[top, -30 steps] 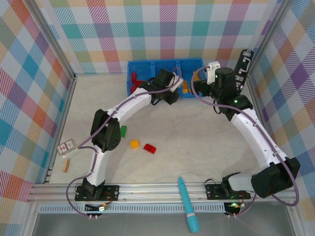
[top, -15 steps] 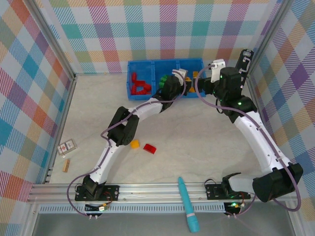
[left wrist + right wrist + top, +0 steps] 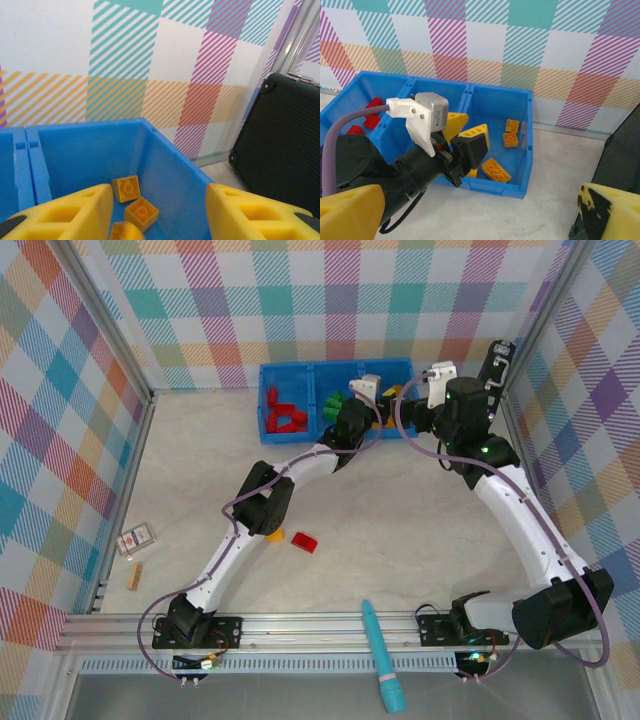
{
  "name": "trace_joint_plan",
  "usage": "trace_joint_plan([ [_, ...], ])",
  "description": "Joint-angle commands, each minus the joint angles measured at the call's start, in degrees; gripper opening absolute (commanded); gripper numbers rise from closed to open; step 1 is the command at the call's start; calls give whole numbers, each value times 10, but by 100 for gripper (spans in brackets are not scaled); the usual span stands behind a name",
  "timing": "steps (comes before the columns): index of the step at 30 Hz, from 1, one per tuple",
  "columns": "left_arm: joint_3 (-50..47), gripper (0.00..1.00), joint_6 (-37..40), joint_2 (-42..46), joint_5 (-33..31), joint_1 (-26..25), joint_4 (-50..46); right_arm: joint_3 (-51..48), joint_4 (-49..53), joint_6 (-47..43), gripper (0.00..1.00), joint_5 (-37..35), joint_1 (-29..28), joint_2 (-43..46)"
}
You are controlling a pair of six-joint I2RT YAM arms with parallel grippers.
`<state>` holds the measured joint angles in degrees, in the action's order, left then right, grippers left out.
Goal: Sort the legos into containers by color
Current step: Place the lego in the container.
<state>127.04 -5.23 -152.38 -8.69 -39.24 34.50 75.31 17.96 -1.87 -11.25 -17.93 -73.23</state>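
At the left edge of the table (image 3: 420,530) lay a small card-like item (image 3: 136,539) and a wooden block (image 3: 134,577). Nearer the middle, a loose yellow brick (image 3: 273,534) sat partly under the left arm. A loose red brick (image 3: 304,542) lay just beside it, and both were well apart from the blue bin (image 3: 495,189) at the far wall. The bin's left compartment held red legos (image 3: 285,418), its middle one green legos (image 3: 333,402) and its right one yellow legos (image 3: 495,170). The left claw (image 3: 466,131) hovered over that right compartment, its jaws parted with nothing between them. Further right, the right claw (image 3: 477,192) stood wide open and empty above the table, near a black device (image 3: 497,365).
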Motion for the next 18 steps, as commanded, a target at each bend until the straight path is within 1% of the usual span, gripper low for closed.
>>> trace_joint_plan([
  [1,34,53,17,-9,-17,-9,3,-3,-18,10,99,6,5,1],
  [3,26,53,25,4,-23,-9,-2,-4,-17,9,99,5,4,5],
  [6,-27,53,58,54,-24,-9,0,-7,-15,10,99,4,4,11],
  [9,-111,53,117,152,-46,-9,-36,-9,-12,9,99,-1,5,21],
  [11,-173,55,138,233,-69,-5,-101,-9,-13,7,99,-3,5,29],
  [13,-213,54,135,321,-65,8,-241,-12,-16,5,99,-3,6,37],
  [14,-222,53,126,355,-74,14,-314,-13,-17,5,99,-4,6,38],
  [16,-231,53,88,422,-102,30,-473,-15,-15,7,99,-3,7,41],
  [18,-249,53,43,480,-103,43,-616,-18,-13,11,99,0,7,41],
])
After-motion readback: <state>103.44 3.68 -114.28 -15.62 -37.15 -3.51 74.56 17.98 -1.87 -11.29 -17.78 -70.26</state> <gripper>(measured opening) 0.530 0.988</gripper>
